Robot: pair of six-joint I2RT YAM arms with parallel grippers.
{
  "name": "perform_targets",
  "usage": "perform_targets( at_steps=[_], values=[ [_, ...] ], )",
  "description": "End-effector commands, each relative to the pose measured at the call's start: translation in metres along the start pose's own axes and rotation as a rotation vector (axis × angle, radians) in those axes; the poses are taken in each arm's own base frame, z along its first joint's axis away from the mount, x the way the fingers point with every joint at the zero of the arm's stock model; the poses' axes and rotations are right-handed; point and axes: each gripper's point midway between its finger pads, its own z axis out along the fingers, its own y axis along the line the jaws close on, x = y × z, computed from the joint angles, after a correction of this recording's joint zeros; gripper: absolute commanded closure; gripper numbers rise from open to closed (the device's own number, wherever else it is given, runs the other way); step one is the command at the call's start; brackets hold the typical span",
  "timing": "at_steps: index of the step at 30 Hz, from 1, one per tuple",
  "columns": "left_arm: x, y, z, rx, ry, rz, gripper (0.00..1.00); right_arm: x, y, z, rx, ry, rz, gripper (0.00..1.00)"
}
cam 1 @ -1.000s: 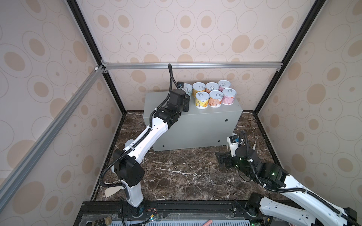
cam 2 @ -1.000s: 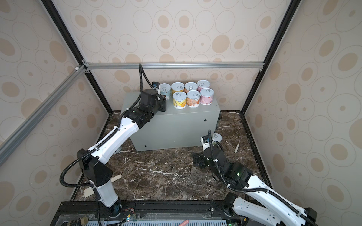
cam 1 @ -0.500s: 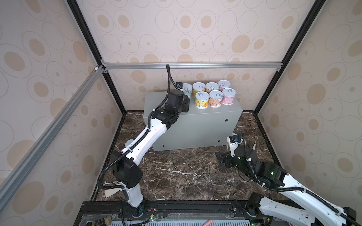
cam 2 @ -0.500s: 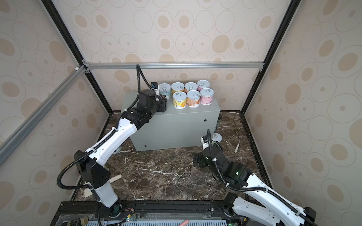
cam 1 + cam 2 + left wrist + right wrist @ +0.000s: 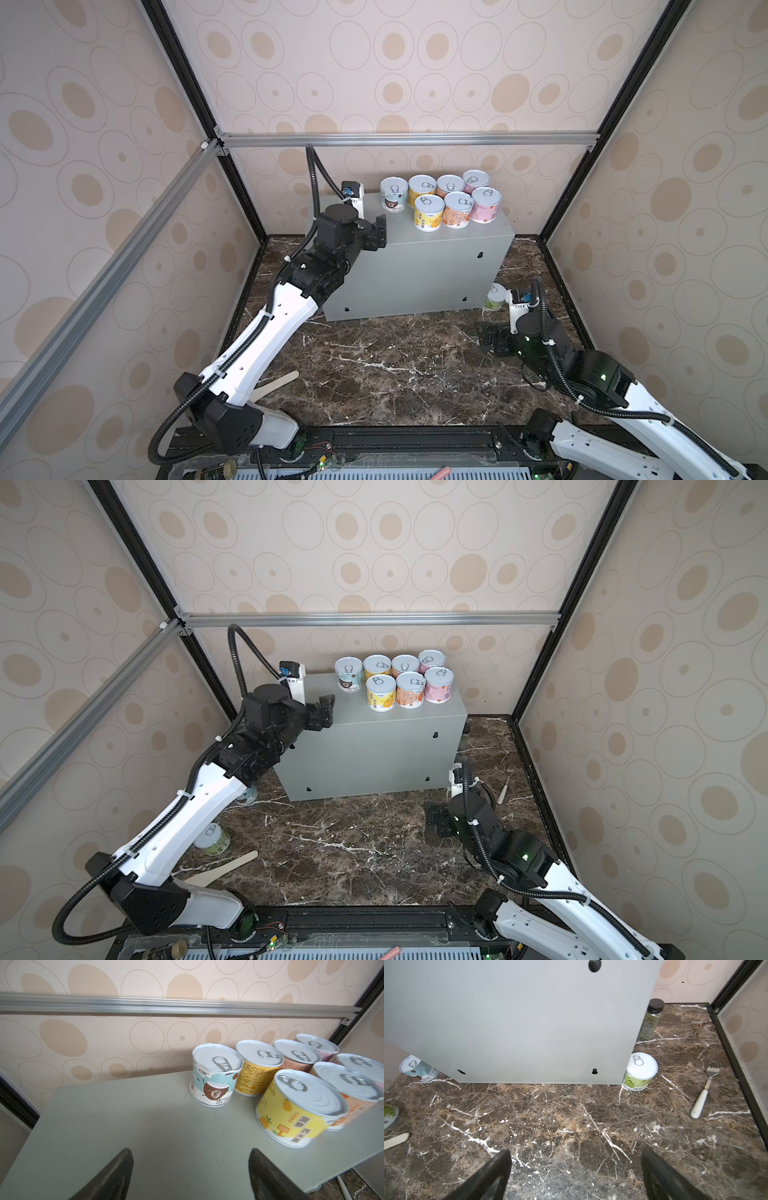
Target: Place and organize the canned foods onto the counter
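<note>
Standing upright in two tight rows, seven canned foods (image 5: 458,210) with silver pull-tab lids and teal, yellow, orange and pink labels fill the far right part of the raised grey surface (image 5: 415,239) in both top views. The left gripper (image 5: 376,235) hangs over that surface's left end, jaws apart and empty, apart from the tins. The right gripper (image 5: 488,338) sits low above the marble surface (image 5: 374,365), and its arm hides part of a green-labelled can (image 5: 494,297) by the grey corner. In a top view another green can (image 5: 212,839) stands on the marble at the left near a wooden stick (image 5: 232,864), while a teal can (image 5: 245,799) is largely covered by the left arm. The left wrist view shows a coconut-printed teal can (image 5: 214,1078) with a creased label. The rightmost tins there run off the frame edge, and the fingers (image 5: 120,1172) are spread wide over bare grey metal. The right wrist view shows fingers (image 5: 492,1176) spread above marble and the green-labelled can just beside the grey corner. A dark-lidded jar (image 5: 652,1018) is half hidden behind the grey corner, a fork (image 5: 705,1088) lies near, and the other green can is cut off at the edge.
</note>
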Motion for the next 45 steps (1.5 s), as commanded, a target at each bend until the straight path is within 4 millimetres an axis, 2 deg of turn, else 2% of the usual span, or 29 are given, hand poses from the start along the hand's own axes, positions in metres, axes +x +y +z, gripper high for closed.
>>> perform_targets(
  at_steps=[1, 6, 10, 13, 17, 23, 29, 34, 40, 45],
  values=[
    [-0.003, 0.014, -0.022, -0.022, -0.028, -0.009, 0.10, 0.009, -0.024, -0.003, 0.105, 0.037, 0.021, 0.01],
    [0.006, 0.033, -0.064, -0.039, -0.037, -0.030, 0.06, 0.013, -0.042, 0.000, 0.163, 0.053, 0.063, 0.01],
    [0.022, 0.047, -0.095, -0.046, -0.027, -0.046, 0.02, 0.013, -0.051, 0.008, 0.180, 0.077, 0.126, 0.01],
    [0.036, 0.057, -0.113, -0.063, -0.012, -0.051, 0.01, 0.016, -0.051, 0.019, 0.166, 0.111, 0.185, 0.01],
    [0.064, 0.067, -0.124, -0.079, 0.025, -0.062, 0.01, 0.027, -0.058, 0.041, 0.154, 0.168, 0.299, 0.01],
    [0.110, 0.073, -0.128, -0.070, 0.079, -0.100, 0.01, 0.041, -0.087, 0.066, 0.168, 0.197, 0.500, 0.02],
    [0.153, 0.071, -0.121, -0.045, 0.126, -0.129, 0.01, 0.050, -0.117, 0.086, 0.203, 0.209, 0.641, 0.01],
    [0.184, 0.072, -0.114, -0.039, 0.146, -0.154, 0.01, 0.043, -0.134, 0.101, 0.276, 0.192, 0.659, 0.02],
    [0.214, 0.064, -0.100, -0.002, 0.198, -0.170, 0.01, 0.029, -0.153, 0.129, 0.333, 0.187, 0.706, 0.01],
    [0.221, 0.063, -0.097, 0.001, 0.217, -0.152, 0.01, 0.008, -0.165, 0.153, 0.363, 0.179, 0.723, 0.01]
  ],
)
